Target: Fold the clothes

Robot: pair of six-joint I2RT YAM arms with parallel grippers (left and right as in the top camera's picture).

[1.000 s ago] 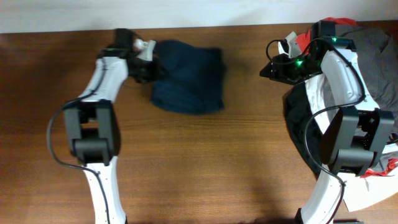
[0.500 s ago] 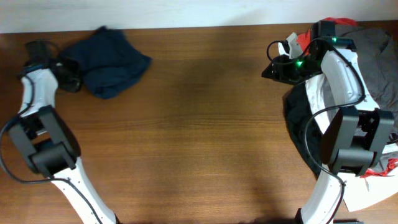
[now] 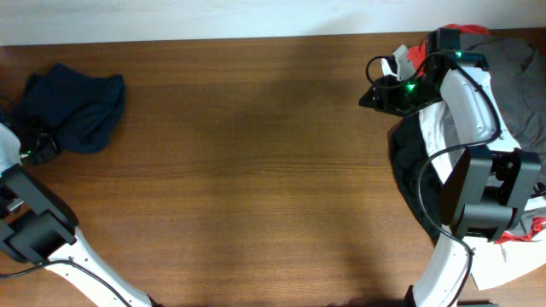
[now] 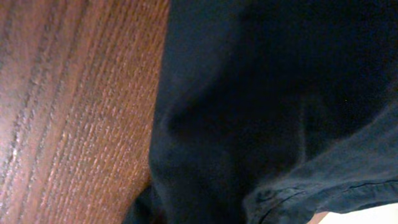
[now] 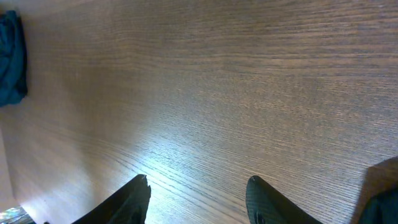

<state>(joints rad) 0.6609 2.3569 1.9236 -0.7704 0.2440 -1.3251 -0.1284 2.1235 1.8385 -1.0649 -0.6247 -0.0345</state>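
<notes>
Navy garment lies crumpled; left pincer: cannot tell; right pincer parted, empty.

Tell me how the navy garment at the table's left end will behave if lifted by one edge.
The navy garment would probably droop and unfold: it lies bunched in soft wrinkles. Its matte weave looks unlikely to slip when pinched. Pushed, it would likely crumple rather than slide whole on the wooden table.

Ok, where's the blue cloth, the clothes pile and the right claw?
blue cloth (image 3: 72,111): overhead view, middle of the bundle
clothes pile (image 3: 525,77): overhead view, its grey part
right gripper (image 5: 198,182): right wrist view, between its fingertips
</notes>
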